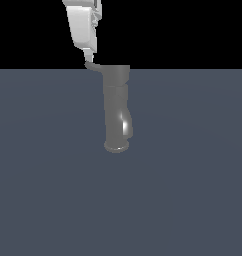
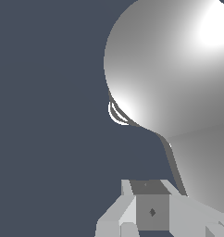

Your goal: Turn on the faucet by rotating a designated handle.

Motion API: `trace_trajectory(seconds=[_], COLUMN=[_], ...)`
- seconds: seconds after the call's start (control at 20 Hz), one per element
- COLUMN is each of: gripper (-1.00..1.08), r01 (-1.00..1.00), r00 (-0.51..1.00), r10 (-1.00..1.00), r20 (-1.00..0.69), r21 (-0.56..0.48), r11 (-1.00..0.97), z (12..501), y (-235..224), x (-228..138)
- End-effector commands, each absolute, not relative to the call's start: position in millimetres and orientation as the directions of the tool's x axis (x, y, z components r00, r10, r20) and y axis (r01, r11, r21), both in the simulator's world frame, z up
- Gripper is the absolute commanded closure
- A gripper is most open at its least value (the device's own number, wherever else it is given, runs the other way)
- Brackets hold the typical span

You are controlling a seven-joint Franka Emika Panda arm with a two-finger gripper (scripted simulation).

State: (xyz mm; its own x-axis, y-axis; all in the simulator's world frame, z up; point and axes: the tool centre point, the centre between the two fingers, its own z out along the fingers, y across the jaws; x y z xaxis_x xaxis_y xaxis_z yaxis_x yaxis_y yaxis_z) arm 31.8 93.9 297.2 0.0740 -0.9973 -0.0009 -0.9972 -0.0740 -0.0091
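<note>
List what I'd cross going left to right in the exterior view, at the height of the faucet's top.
End effector → handle → faucet, with its shiny spout lower down on the exterior view's right side.

Fingers [image 1: 89,54] meet handle [image 1: 94,66] atop upright faucet [image 1: 117,110].

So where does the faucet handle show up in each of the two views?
Exterior view: the handle juts from the faucet's top cap toward the exterior view's left, its tip right under the white hand.
Wrist view: the handle is the broad grey strip running from the big shiny cap toward the hand.
Shared landmark: the cap where the handle joins the faucet.
</note>
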Motion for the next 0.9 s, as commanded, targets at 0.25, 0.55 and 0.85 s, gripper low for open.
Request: trace_trajectory(seconds=[0.25, 0.55, 0.85], gripper=[1.08, 1.08, 1.08], r01=[-0.997, -0.997, -0.997], r00=[0.078, 0.081, 0.080], r10=[-0.997, -0.997, -0.997], r20=[0.000, 0.001, 0.001], r21=[0.000, -0.005, -0.004], r11=[-0.078, -0.081, -0.080], z=[297, 297, 297], y=[100, 96, 86], x=[6, 0, -16])
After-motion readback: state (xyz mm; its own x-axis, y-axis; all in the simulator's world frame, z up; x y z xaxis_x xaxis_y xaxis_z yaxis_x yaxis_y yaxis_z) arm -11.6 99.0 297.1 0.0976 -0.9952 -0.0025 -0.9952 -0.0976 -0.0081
